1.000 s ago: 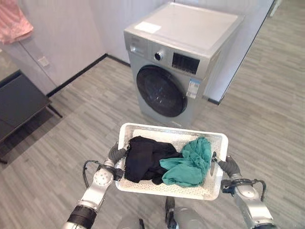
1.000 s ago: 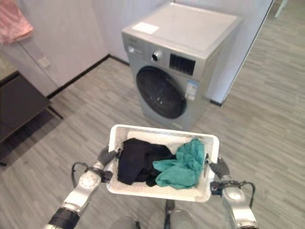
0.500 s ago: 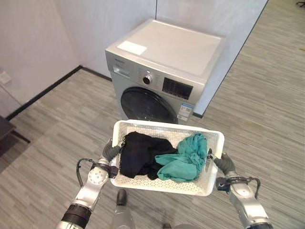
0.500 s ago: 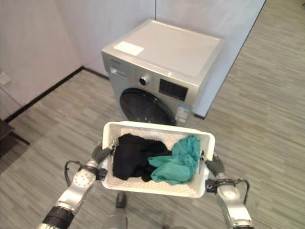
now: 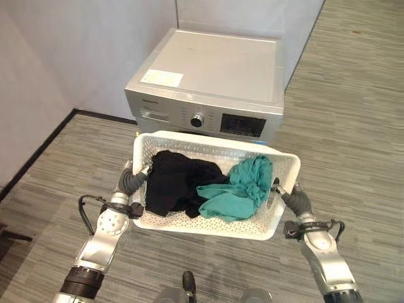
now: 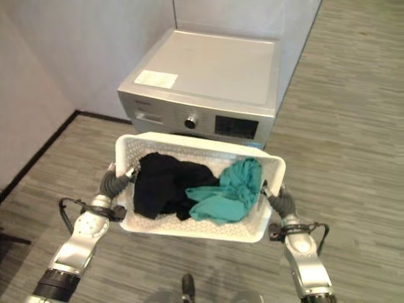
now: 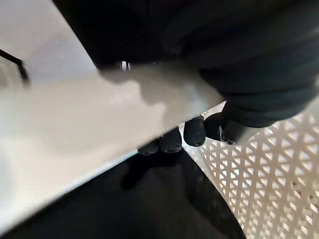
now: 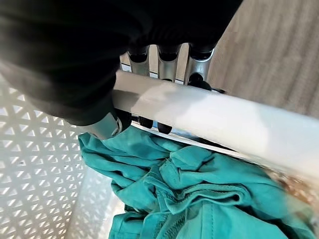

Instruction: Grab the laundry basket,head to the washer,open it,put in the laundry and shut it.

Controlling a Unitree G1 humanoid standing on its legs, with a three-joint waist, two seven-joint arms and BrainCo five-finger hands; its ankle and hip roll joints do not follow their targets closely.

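- The washer (image 5: pixel 208 82) is seen in the upper centre of the left eye view, with its top and control panel visible; its door is hidden behind the basket, so it cannot be told if it is open.
- The basket (image 5: pixel 189 224) is held in the centre of the frame, just in front of the washer and above the floor (image 5: pixel 353 126).
- Inside the basket a black garment (image 5: pixel 173 186) lies at the left and a green garment (image 5: pixel 243 189) at the right, touching each other.
- The left hand (image 5: pixel 128 183) is closed round the left rim; in the left wrist view its dark fingertips (image 7: pixel 194 132) are curled over the rim into the basket.
- The right hand (image 5: pixel 295 201) is closed round the right rim, fingers (image 8: pixel 167 59) wrapped over it.
- The carrying step seems nearly finished. Next, the basket probably must be set down, so that one hand is freed for the door.
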